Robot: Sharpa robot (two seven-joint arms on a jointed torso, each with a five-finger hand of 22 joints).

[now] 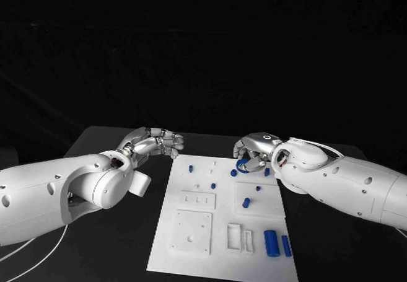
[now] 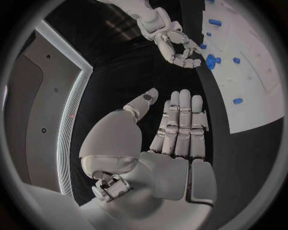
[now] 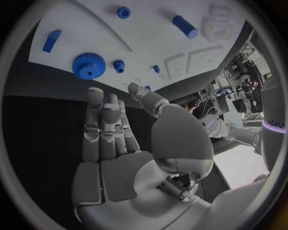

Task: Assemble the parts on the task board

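On the black desk (image 1: 102, 249), head view: white task board (image 1: 225, 241) lies centred, blue parts scattered over it; a blue cylinder (image 1: 272, 242) lies near its right edge. Left robot hand (image 1: 157, 142) hovers beside the board's far left corner, fingers apart, empty. Right robot hand (image 1: 254, 154) sits over the far right corner.

Left wrist view: fingers straight, holding nothing.

Right wrist view: right robot hand open, empty, short of a blue gear (image 3: 89, 65) on the board.
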